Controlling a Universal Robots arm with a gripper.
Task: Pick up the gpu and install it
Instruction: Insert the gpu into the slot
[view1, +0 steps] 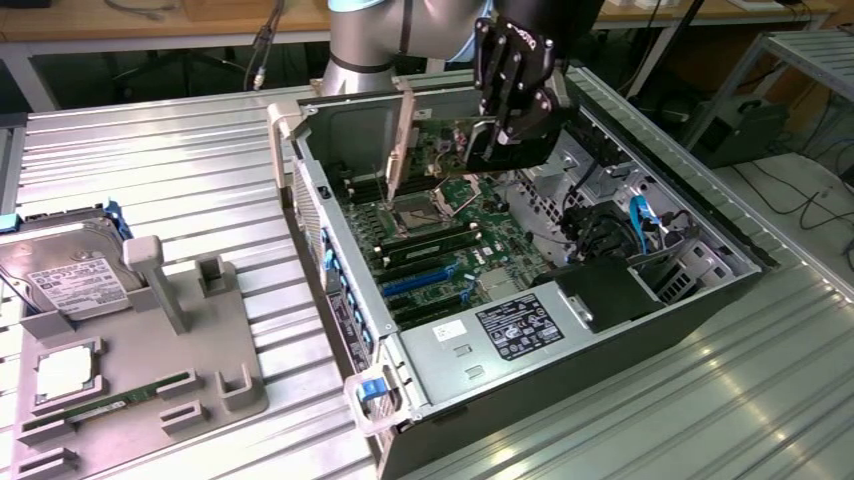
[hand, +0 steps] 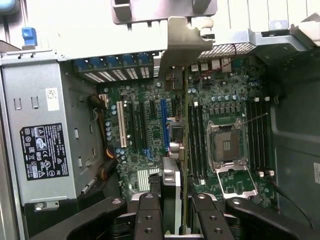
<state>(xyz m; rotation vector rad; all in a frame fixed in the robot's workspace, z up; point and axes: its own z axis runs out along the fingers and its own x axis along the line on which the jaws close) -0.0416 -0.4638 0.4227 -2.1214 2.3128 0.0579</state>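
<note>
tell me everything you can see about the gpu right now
The gpu is a thin green circuit card seen edge-on, with a bent silver bracket at one end and a bulky cooler block on one face. The gripper clamps it on edge above the motherboard inside the open case, apparently not seated.

Soft, even light from overhead falls on the ribbed silver metal counter (view1: 174, 170), which shines pale with faint streaks of glare along its ridges. The inside of the open black computer case (view1: 601, 400) lies dimmer, with its deeper corners in shadow. In the wrist view the counter beyond the case washes out nearly to white and the silver end bracket of the green gpu card (hand: 185, 47) catches the same glare, whereas the black metal fingers (hand: 148, 215) in the foreground are dark and the grey inner wall (hand: 295, 150) of the case sinks into shade.
</note>
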